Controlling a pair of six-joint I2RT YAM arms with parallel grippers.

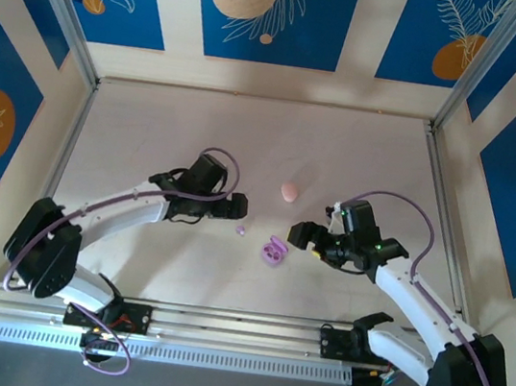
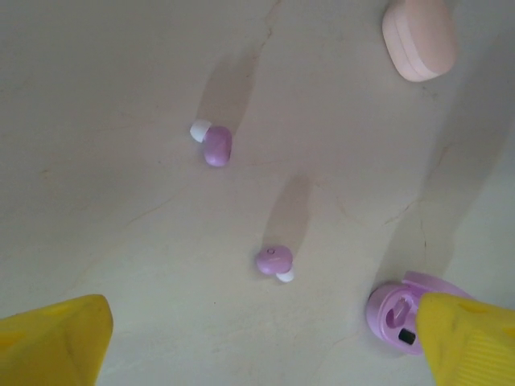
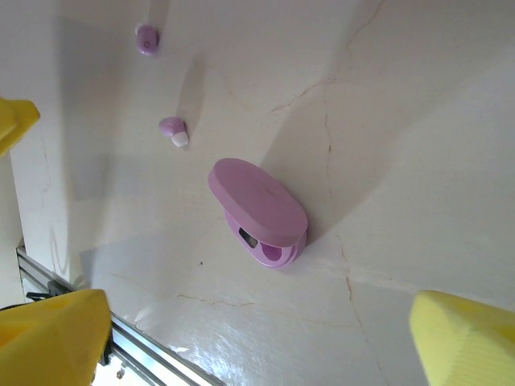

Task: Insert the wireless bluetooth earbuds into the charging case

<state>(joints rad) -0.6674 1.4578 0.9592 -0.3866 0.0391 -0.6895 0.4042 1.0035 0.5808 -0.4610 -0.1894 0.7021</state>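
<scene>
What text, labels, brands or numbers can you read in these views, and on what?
None can be read.
The purple case has a small dark mark inside, too small to read.
The pink case and the purple earbuds look plain.

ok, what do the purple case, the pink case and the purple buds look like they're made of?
Purple case: looks like moulded plastic, smooth satin lid with a soft sheen. Pink case: likely the same, matte, rounded edges. Purple buds: smooth hard plastic; their white tips may be soft silicone, can't confirm.
</scene>
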